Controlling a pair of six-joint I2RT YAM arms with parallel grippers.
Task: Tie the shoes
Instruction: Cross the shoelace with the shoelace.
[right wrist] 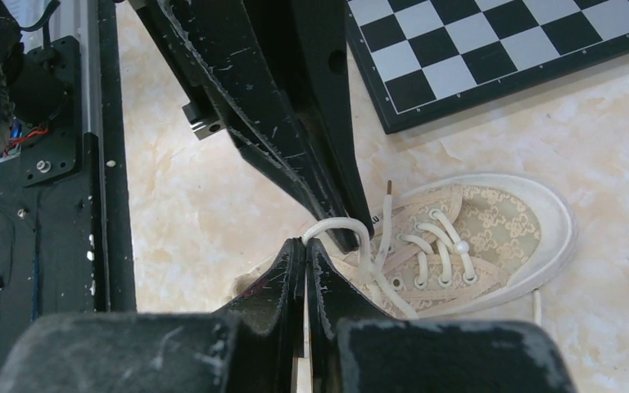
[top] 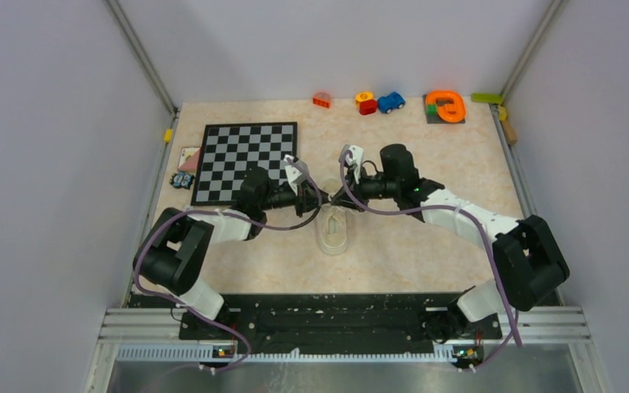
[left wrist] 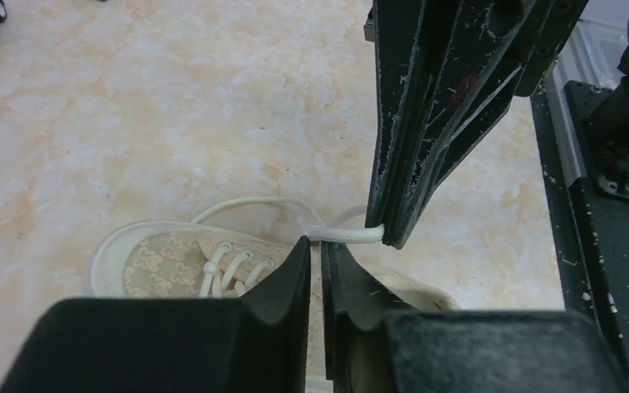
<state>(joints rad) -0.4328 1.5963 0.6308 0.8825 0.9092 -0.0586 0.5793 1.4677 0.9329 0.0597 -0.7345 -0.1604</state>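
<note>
Marbled beige tabletop lies under both claws. Low in the centre of its wrist view, the right gripper has its fingers pressed together on a white cord lace, which arches up from their tips. The left gripper, low in the centre of its own view, shows only a thin slit between its fingers. The lace lies across the tips, and I cannot tell whether it is nipped. The two claws meet almost tip to tip above the cream low-top canvas sneaker, which sits on its sole mid-frame in the top view.

No knot or bow shows and the lace ends lie loose. I judge the tying under way, with tightening left to do.

Bare table opens to the right of the sneaker. The black-and-white chessboard sits upper left, near the left arm. The black base rail runs along the bottom.
</note>
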